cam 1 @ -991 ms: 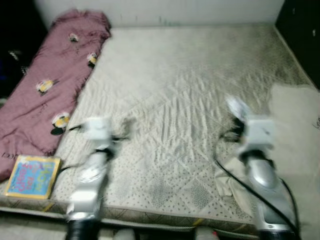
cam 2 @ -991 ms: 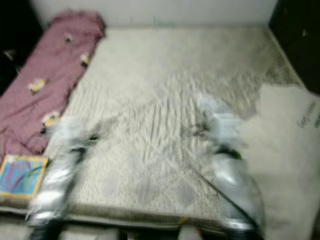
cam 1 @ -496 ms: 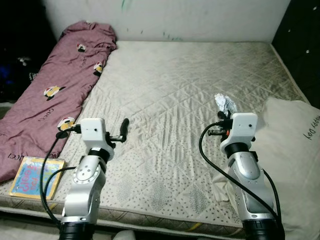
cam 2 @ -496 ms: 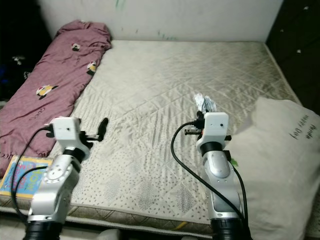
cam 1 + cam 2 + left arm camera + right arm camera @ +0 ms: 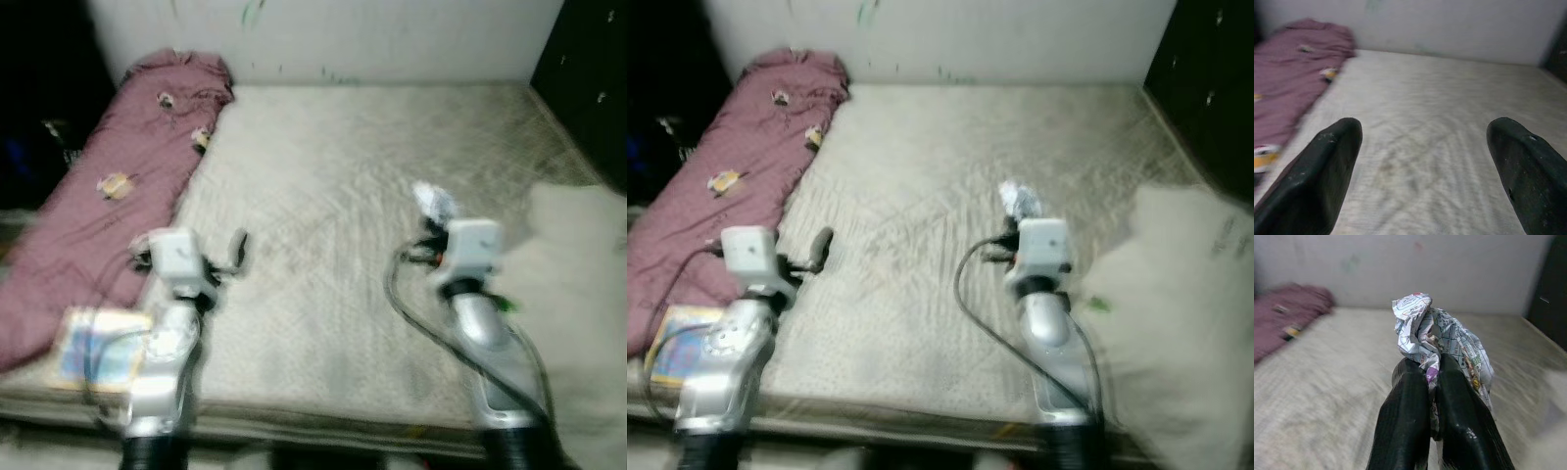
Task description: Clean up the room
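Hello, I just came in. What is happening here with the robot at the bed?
The robot stands at the foot of a mattress and is tidying up. Its right gripper holds a crumpled printed wrapper, with the fingers shut on it above the mattress. Its left gripper is open and holds nothing, raised over the mattress. A purple blanket lies along the robot's left side of the bed, a colourful book lies at the near left corner, and a pale pillow lies on the right.
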Motion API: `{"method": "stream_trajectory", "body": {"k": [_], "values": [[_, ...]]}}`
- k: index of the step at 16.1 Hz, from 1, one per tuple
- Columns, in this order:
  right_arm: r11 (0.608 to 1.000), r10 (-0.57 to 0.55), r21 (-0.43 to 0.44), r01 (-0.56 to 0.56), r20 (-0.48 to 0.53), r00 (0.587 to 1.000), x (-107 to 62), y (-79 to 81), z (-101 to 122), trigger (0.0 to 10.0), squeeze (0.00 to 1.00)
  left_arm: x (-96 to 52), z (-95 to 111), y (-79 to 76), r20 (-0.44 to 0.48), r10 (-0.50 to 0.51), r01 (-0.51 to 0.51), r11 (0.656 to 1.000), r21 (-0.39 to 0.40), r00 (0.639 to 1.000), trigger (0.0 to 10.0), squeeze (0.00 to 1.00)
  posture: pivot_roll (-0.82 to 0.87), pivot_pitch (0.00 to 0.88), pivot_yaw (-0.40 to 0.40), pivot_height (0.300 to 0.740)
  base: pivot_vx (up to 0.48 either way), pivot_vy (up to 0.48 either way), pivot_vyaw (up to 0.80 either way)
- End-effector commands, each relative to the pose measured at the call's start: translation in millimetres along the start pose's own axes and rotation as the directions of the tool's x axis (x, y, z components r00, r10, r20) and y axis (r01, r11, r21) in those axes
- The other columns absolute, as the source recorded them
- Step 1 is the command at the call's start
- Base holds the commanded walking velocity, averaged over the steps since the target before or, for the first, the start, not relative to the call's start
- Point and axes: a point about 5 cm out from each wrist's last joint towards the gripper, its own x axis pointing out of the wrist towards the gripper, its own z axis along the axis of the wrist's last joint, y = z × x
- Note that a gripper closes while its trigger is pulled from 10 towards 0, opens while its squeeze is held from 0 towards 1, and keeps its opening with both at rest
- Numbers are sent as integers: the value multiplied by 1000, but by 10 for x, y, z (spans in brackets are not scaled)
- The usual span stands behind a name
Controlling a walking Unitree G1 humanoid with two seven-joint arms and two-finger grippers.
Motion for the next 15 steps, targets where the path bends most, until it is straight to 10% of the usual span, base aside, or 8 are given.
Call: {"method": "stream_trajectory", "body": {"k": [1, 15], "values": [[1000, 16, 19, -16, 31, 999, 30, 66, 71, 10000, 0, -2, 33, 93, 3, 17, -17, 1000, 21, 1000, 10000, 0, -85, 0, 62, 740, 0, 480, 0], [999, 33, 28, -34, 9, 999, 29, 103, 24, 10000, 0, -8, 35, 93, 3, 20, -20, 1000, 24, 1000, 10000, 0, -81, 0, 60, 740, 0, 480, -102]]}}
